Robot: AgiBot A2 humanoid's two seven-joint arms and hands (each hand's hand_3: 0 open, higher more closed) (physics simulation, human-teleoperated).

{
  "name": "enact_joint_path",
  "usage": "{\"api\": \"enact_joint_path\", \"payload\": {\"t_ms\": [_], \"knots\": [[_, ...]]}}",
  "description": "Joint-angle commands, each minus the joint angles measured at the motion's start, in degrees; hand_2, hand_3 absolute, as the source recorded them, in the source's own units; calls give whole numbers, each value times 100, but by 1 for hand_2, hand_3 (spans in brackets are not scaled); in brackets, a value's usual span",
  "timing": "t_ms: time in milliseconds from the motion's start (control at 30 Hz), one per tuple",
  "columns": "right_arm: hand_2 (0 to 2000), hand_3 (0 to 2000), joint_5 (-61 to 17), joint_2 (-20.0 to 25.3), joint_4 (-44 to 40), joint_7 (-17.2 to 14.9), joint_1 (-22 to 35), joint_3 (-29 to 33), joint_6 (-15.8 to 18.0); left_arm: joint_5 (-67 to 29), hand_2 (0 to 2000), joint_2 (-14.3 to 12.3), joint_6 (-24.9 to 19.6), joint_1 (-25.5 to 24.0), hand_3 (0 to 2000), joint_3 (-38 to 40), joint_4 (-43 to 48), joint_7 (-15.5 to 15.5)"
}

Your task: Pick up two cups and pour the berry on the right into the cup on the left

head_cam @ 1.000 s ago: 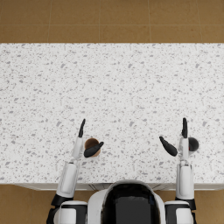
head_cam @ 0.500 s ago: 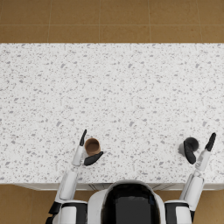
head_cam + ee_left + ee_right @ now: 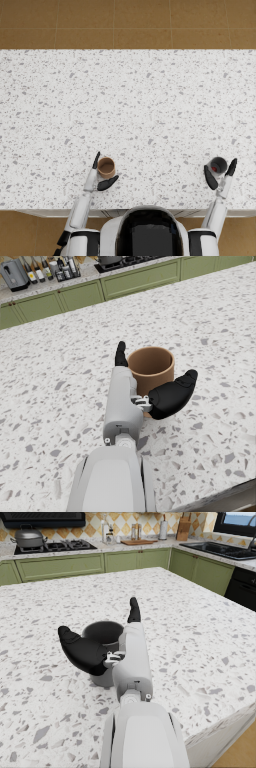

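A brown cup (image 3: 106,167) stands upright near the table's front edge on the left. My left hand (image 3: 100,174) lies around it, a finger (image 3: 96,160) along one side and the thumb (image 3: 108,183) before it, spread and not closed. In the left wrist view the brown cup (image 3: 151,367) sits in the open left hand (image 3: 145,401). A dark grey cup (image 3: 218,165) on the right has a small red berry (image 3: 215,169) inside. My right hand (image 3: 222,175) brackets it the same way. In the right wrist view the dark cup (image 3: 102,639) is beside the spread right hand (image 3: 117,657); the berry is hidden there.
The speckled white countertop (image 3: 130,100) stretches far behind both cups. Its front edge (image 3: 150,210) runs just below the hands. Brown floor lies beyond the far edge. Green kitchen cabinets (image 3: 140,278) and a stove show in the wrist views.
My right hand swung from the dark cup's left to around it, closer to the front edge. My left hand drew back and now flanks the brown cup. Neither cup has moved.
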State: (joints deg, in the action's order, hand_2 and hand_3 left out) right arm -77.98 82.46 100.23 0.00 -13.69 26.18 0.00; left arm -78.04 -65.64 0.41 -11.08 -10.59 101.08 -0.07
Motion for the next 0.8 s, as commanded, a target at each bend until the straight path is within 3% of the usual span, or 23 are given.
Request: {"api": "enact_joint_path", "payload": {"t_ms": [33,167,367,400,433,500,567,667,800], "knots": [[0,0,0,-106,-457,0,188,-148,-12,0,0,-56,2,98,0,-41,-146,-2],[0,0,-1,-193,-1270,2,428,-246,-42,1,0,-118,10,194,0,-143,-347,-8],[0,0,-1,-185,-1378,12,499,-402,-39,1,0,-228,-29,269,0,-166,-533,4],[1361,327,-2,-180,-1389,14,494,-422,-54,1,1361,-236,-31,264,327,-144,-558,5],[2000,653,-4,-181,-1354,16,498,-393,-29,2,2000,-270,-44,311,653,-145,-643,2],[2000,1280,-6,-185,-1319,12,519,-439,214,3,2000,-295,-105,328,1280,-121,-640,-14],[2000,1280,-4,-195,-1293,31,570,-467,258,2,2000,-360,-124,407,1280,-160,-715,-21],[2000,1280,-3,-159,-459,37,523,-673,237,1,2000,-380,-165,370,1280,-184,-74,-19],[2000,1280,-2,-164,587,33,553,-1236,281,1,2000,-641,-222,694,1280,-444,127,-12]]}}
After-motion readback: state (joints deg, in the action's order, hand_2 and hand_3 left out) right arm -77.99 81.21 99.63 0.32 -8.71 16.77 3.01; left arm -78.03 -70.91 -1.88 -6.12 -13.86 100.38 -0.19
